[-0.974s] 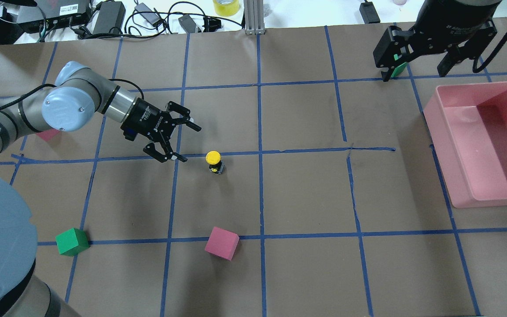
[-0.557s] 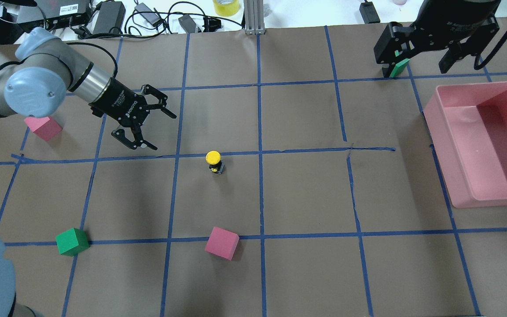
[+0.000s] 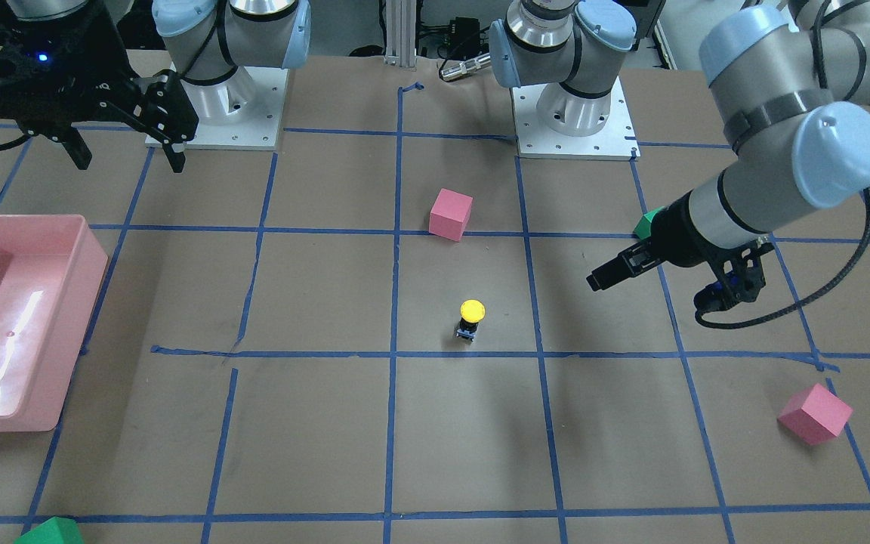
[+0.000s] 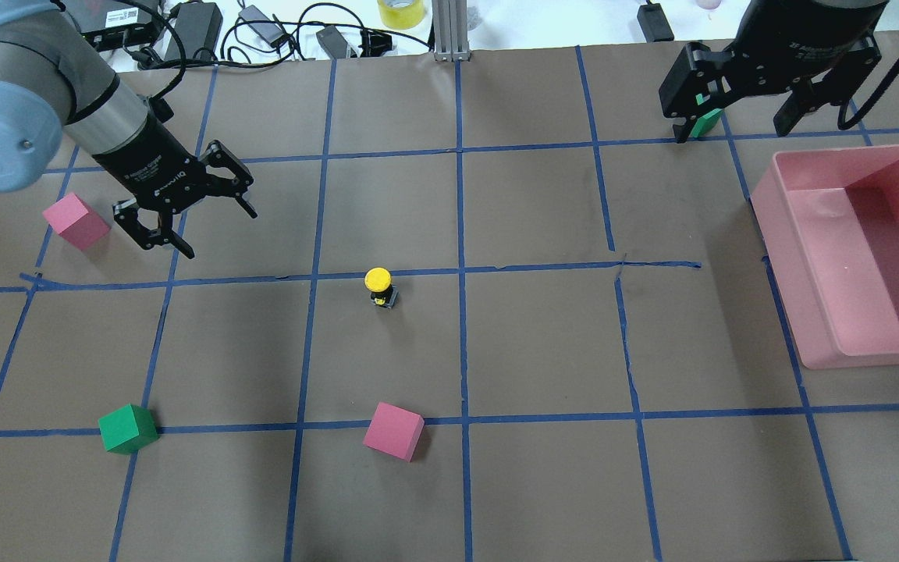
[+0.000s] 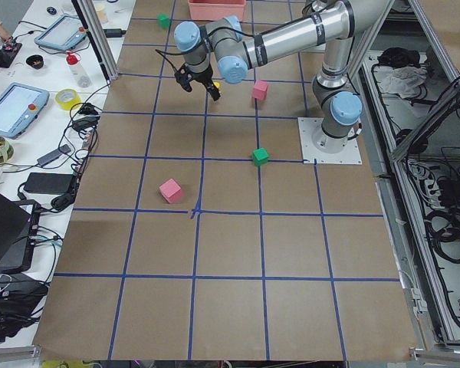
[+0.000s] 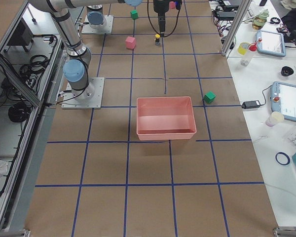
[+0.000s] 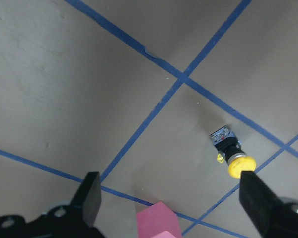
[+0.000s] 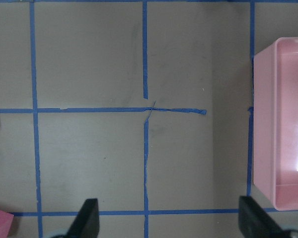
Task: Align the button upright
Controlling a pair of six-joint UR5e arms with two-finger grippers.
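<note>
The button stands upright on the brown paper near the table's middle, its yellow cap on top of the black neck and grey base. It also shows in the front view and the left wrist view. My left gripper is open and empty, raised well to the left of the button and apart from it; the front view shows it edge-on. My right gripper is open and empty, high over the right side, far from the button.
A pink bin sits at the right edge. Pink cubes lie in front of the button and at the far left. One green cube is at the near left, another at the far right.
My left arm has swung back and to the left, away from the button, with its gripper still open. The button has not moved. The right arm stays about where it was.
</note>
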